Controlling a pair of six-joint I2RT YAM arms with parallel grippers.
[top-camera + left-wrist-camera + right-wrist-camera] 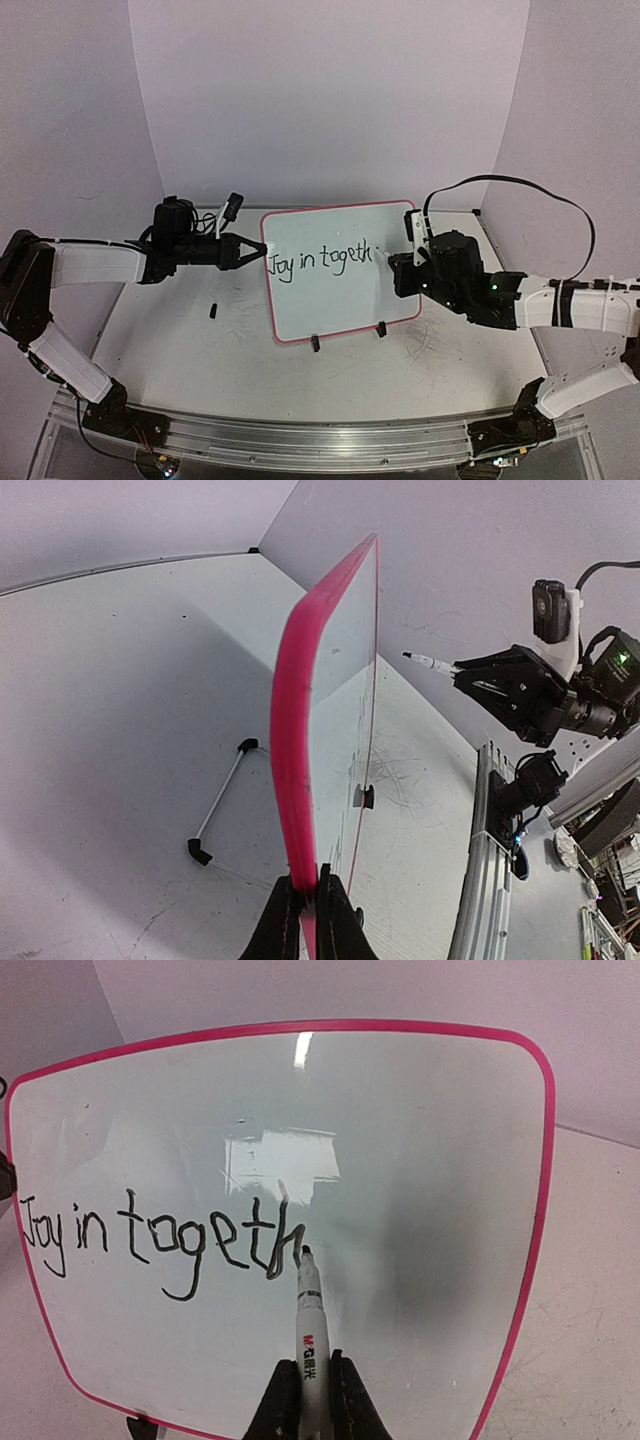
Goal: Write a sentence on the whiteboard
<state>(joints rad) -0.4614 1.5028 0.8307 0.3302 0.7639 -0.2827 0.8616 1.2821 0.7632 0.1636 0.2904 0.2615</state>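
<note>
Pressure worries us: left tool (308,892) pinches the whiteboard (340,300), right tool (306,1375) clamps the marker (309,1315); a hard stroke could tip the board.

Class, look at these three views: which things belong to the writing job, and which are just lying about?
In use:
- the whiteboard, clamped at its edge by the left gripper
- the marker, held in the right gripper
- a thin rod with black ends, part of the whiteboard's stand

Lying about:
- a small black piece
</note>
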